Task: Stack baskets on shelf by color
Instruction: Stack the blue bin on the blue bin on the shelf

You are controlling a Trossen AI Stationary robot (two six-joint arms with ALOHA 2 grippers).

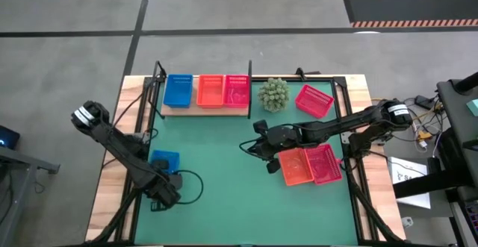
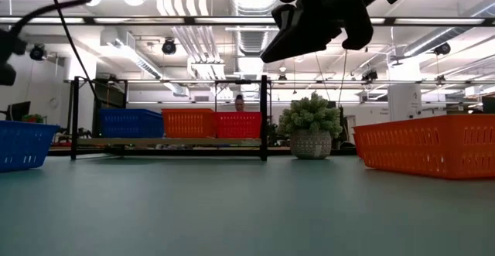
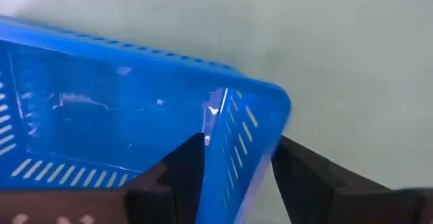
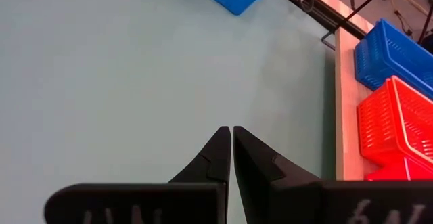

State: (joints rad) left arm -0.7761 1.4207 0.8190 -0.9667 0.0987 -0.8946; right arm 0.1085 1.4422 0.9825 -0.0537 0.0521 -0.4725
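The wooden shelf (image 1: pixel 179 111) at the far edge carries a blue basket (image 1: pixel 178 90), an orange one (image 1: pixel 210 90) and a red-pink one (image 1: pixel 237 90), side by side. Another blue basket (image 1: pixel 164 159) sits on the green mat at the near left, with my left gripper (image 1: pixel 167 171) at its near side, closing on its wall. An orange basket (image 1: pixel 296 166) and a red-pink one (image 1: pixel 323 163) lie together at the right. A further red-pink basket (image 1: pixel 314 100) lies at the far right. My right gripper (image 1: pixel 254 147) hovers shut above mid-mat, left of the orange basket. My left gripper (image 3: pixel 237 163) is around the blue basket's perforated side wall (image 3: pixel 238 126) close to a corner (image 3: pixel 279 102), one finger (image 3: pixel 189 166) inside the basket and one (image 3: pixel 294 166) outside. It comes from the table's left side. The basket's bottom appears to rest on the mat.
A spiky green plant in a pot (image 1: pixel 273 94) stands right of the shelf's black end post (image 1: pixel 249 72). The middle and near part of the green mat (image 1: pixel 224 195) is free. Wooden strips and black frame bars border the mat.
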